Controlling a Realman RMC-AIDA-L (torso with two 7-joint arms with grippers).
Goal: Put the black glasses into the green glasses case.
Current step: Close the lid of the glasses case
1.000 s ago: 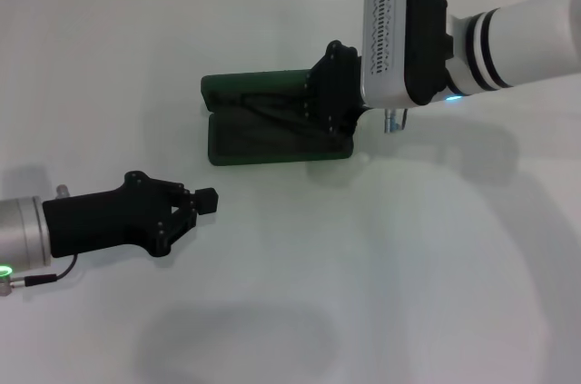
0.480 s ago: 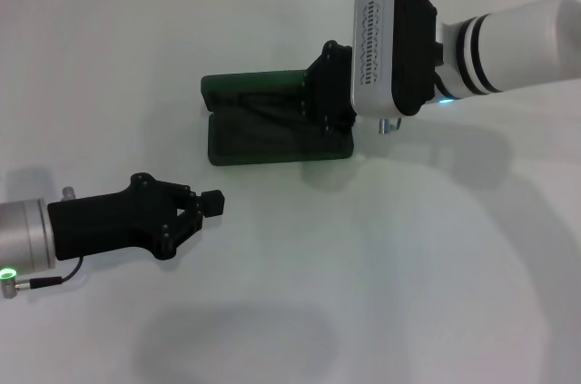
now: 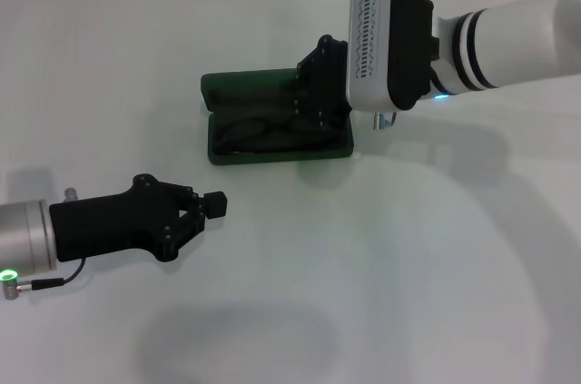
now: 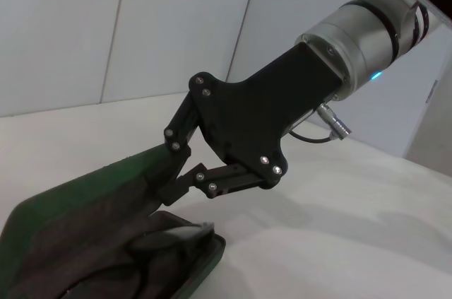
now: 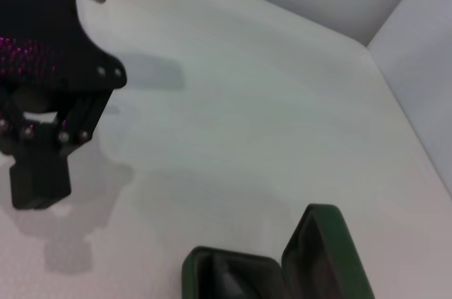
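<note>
Item: green glasses case [image 3: 272,121], lying open on the white counter [image 3: 408,266], upper centre of the head view; lid half toward the top of the frame, tray half toward the viewer. Contents: black glasses [image 3: 263,136], lying in the tray half, two rounded rims visible against the lining; the folded frame also shows as a dark shape in the case in the left wrist view [image 4: 162,246]. Whether the temple arms sit fully inside the rim is hard to judge, since the right pincer covers that end. Right pincer [image 3: 320,98]: over the case's right end, fingers pointing down at the hinge line; in the left wrist view its fingers [image 4: 185,184] appear drawn together near the lid's edge, holding nothing that can be seen, though a touch on the lid cannot be ruled out. Left pincer [image 3: 204,207]: lower left of the head view, above bare counter close to the case's near left corner, fingertips together and empty. Status: placement appears done; the case is not yet shut, should closing be wanted, and the right arm is not yet clear of it.
</note>
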